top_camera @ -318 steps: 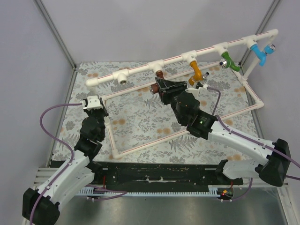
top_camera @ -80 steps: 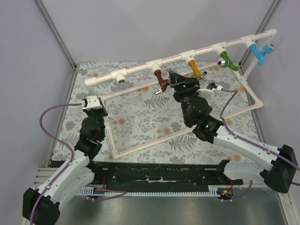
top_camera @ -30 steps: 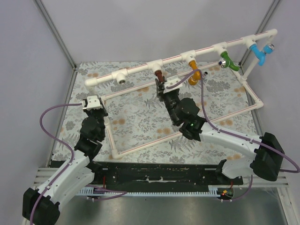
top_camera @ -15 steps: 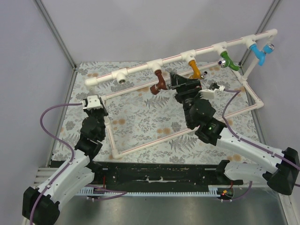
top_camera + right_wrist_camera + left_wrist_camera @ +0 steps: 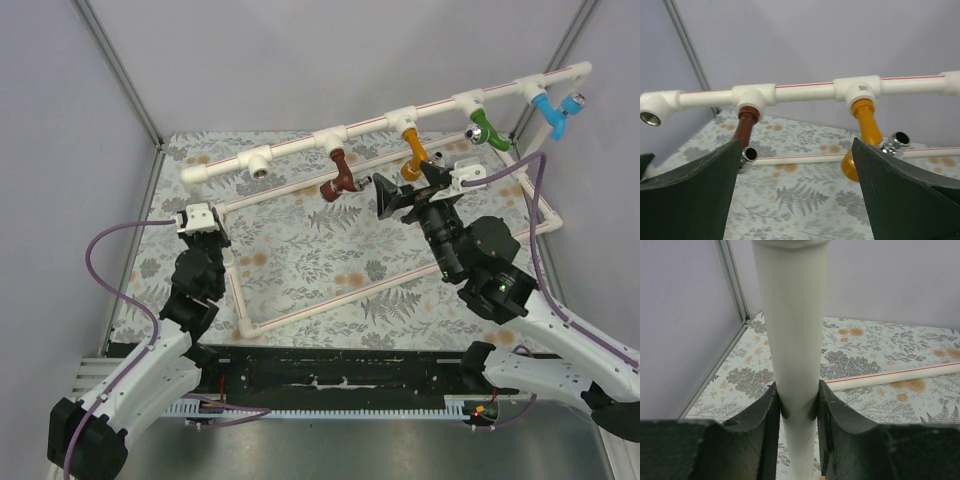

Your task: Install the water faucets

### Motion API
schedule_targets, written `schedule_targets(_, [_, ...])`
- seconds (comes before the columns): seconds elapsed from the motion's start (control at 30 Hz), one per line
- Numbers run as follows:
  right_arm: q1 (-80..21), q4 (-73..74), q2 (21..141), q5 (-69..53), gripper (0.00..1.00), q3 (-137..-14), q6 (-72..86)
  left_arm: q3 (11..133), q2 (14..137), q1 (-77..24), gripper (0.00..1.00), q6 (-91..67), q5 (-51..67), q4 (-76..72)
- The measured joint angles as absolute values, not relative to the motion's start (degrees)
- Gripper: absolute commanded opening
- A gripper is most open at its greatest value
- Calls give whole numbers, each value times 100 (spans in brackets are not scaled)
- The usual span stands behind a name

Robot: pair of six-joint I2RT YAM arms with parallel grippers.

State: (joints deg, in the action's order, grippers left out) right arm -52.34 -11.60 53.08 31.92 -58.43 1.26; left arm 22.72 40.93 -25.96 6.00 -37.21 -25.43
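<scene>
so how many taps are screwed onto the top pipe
4 along the top pipe, left to right: reddish-brown tap, orange-yellow tap, green tap, light blue tap. None seems hidden.

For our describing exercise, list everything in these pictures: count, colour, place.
dark reddish-brown plastic tap: one, brown, raised rail, left of centre
orange-yellow plastic tap: one, orange, next fitting rightward
green plastic tap: one, green, further right
light blue plastic tap: one, blue, far right
white plastic pipe frame: one, white, red-striped, on table
empty white fitting: one, white, rail's left end
floral table cover: one, grey-green, under frame
left hand: one, black, shut on frame pipe
right hand: one, black, open, facing brown and orange taps
</scene>
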Motion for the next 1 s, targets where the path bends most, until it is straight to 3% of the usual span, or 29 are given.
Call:
schedule_targets(0.27, [-5236, -139, 4488, 3935, 98, -5677, -993, 2541, 4460, -2539, 3, 482, -3946, -2473])
schedule_targets(0.53, [-5234, 1575, 3111, 4713, 98, -5109, 119, 3065, 5107, -2394, 12, 298, -4182, -2276])
schedule_targets(0.83, [-5231, 3129, 2110, 5234, 98, -5030, 1310, 3787, 6267, -1758, 12, -45, -3898, -2443])
schedule_targets(0.93, [-5234, 3621, 2121, 5345, 98, -5035, 1573, 4246, 6873, -1389, 21, -228, -3581, -2462])
schedule_targets(1.0, [-5231, 3927, 2121, 5424, 98, -5065, 1710, 4705, 7389, -1114, 32, -342, -3308, -2421])
